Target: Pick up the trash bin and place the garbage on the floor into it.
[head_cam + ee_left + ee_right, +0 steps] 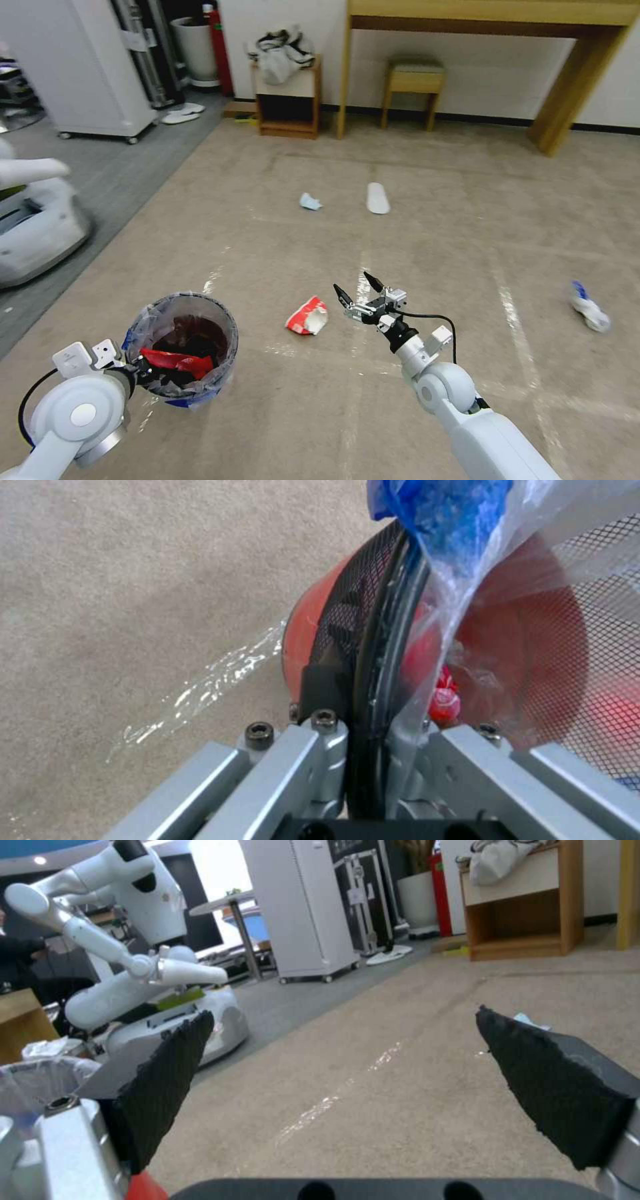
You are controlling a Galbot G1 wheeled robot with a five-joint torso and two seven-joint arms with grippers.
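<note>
- Right gripper (pixel 355 285) hangs above the floor (pixel 427 253) with its two dark fingers spread wide and nothing between them, just beside a red-and-white carton (pixel 307 316) lying on the carpet toward the robot's left.
- Left gripper (pixel 148 371) is pinched on the near rim of the trash bin (pixel 183 350); the left wrist view shows one finger outside the red wall and the other inside against the plastic bag liner (pixel 467 570).
- Red wrappers (pixel 177 361) lie inside the bin.
- Beige carpet with faded tape lines (pixel 515 313) covers the ground ahead; a strip of grey carpet (pixel 113 173) borders it on the robot's left.
- Farther ahead lie a light blue face mask (pixel 310 201) and a flat white slipper (pixel 378 198), near each other but apart.
- A white-blue wrapper (pixel 589 309) lies well off to the right.
- Along the far wall stand a small wooden cabinet (pixel 288 100), a low stool (pixel 413 89) and a wooden desk (pixel 493 40); a white cabinet on wheels (pixel 93 67) stands on the grey carpet.
- Between the grippers and the far furniture the carpet is open, apart from the scattered litter.
</note>
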